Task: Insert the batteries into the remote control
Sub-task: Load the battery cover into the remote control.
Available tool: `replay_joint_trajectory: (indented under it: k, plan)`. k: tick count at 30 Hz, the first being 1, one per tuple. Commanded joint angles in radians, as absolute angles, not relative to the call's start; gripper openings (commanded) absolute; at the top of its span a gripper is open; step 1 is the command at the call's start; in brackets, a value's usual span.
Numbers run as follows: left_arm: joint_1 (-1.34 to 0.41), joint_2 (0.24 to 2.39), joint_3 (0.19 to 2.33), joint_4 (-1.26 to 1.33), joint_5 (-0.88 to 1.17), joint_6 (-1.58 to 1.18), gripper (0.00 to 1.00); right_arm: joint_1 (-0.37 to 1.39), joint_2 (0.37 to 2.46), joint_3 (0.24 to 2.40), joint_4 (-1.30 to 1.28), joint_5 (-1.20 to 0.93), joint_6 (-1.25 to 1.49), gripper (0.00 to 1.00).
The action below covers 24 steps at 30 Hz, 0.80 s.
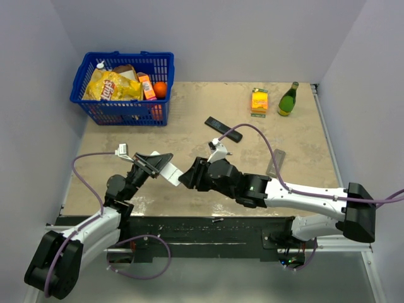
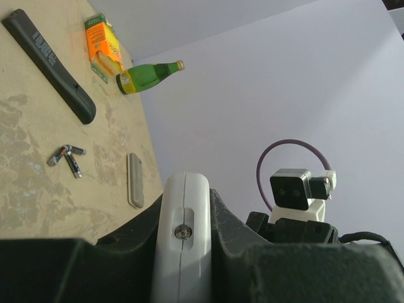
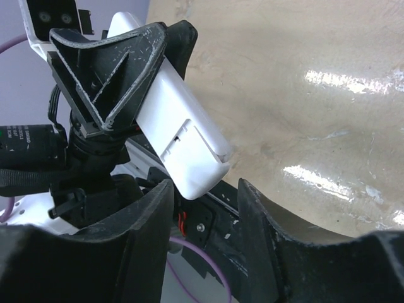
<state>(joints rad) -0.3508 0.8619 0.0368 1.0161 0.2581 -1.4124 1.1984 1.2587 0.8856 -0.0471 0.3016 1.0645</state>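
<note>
left gripper (image 1: 158, 163) clamps white remote (image 1: 173, 172) | print on black remote (image 2: 50, 63) unreadable

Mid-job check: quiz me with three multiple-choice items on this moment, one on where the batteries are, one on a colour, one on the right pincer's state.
1. Where are the batteries?
A. On the table, near the grey cover
B. On top of the black remote
C. In the right pincer

2. What colour is the held remote in the left pincer?
A. Black
B. White
C. Grey

3. How does the right pincer stand?
A. Shut on a battery
B. Open, with the held remote's end between its fingers
C. Shut on nothing

Answers:
1 A: the left wrist view shows them lying on the table, apart from the black remote.
2 B: its casing is white in every view.
3 B: the right wrist view shows the fingers apart on either side of the remote's end.
</note>
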Motion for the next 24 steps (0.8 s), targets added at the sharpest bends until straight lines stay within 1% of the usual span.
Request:
replay_joint_trajectory:
  k: [1, 6, 13, 24]
  plan:
    - [-0.364, 0.856, 0.002, 1.092, 0.256, -1.388, 0.00, 1.198, 1.262, 0.903, -0.034, 0.339, 1.114, 0.47]
    - [-0.371, 0.854, 0.003, 1.091, 0.250, -1.381, 0.00, 1.198, 1.276, 0.922, -0.060, 0.339, 1.118, 0.44]
    - [-0.374, 0.838, 0.008, 1.078, 0.245, -1.368, 0.00, 1.198, 1.292, 0.933, -0.069, 0.339, 1.131, 0.44]
    - [-0.383, 0.811, 0.014, 1.046, 0.235, -1.342, 0.00, 1.203, 1.318, 0.969, -0.072, 0.330, 1.137, 0.39]
